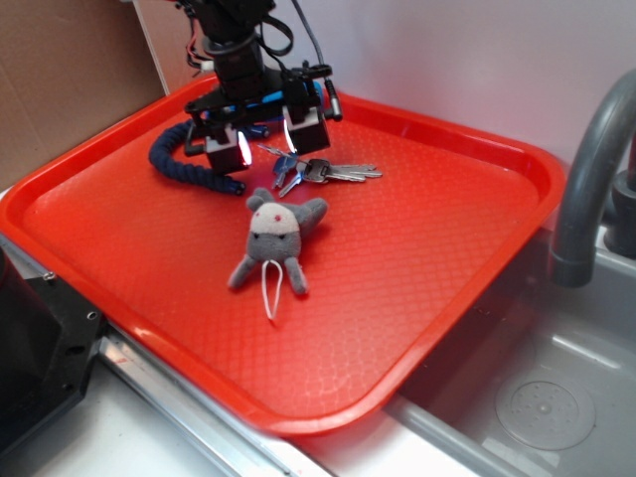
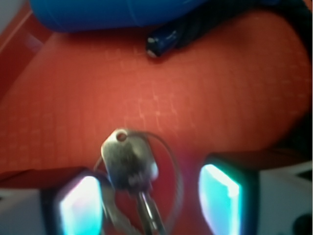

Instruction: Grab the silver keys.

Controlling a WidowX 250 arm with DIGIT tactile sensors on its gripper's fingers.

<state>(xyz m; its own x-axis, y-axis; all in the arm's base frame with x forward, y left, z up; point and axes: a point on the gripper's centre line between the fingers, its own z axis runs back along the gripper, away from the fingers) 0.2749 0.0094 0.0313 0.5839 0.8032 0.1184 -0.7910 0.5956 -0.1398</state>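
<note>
The silver keys [image 1: 318, 171] lie flat on the red tray [image 1: 417, 248], near the middle of its far part, one with a dark blue head. My gripper [image 1: 266, 141] hovers open just left of and above them, its glowing pads [image 1: 244, 149] pointing down. In the wrist view a blurred silver key [image 2: 128, 161] and its ring sit between my two lit pads [image 2: 80, 205], closer to the left one, with a gap to the right one. Nothing is held.
A grey plush toy [image 1: 275, 238] lies in front of the keys. A dark blue rope [image 1: 184, 164] curls behind my gripper, and a blue object [image 2: 112, 12] shows at the wrist view's top. A grey tap [image 1: 586, 169] and sink [image 1: 537, 407] are to the right.
</note>
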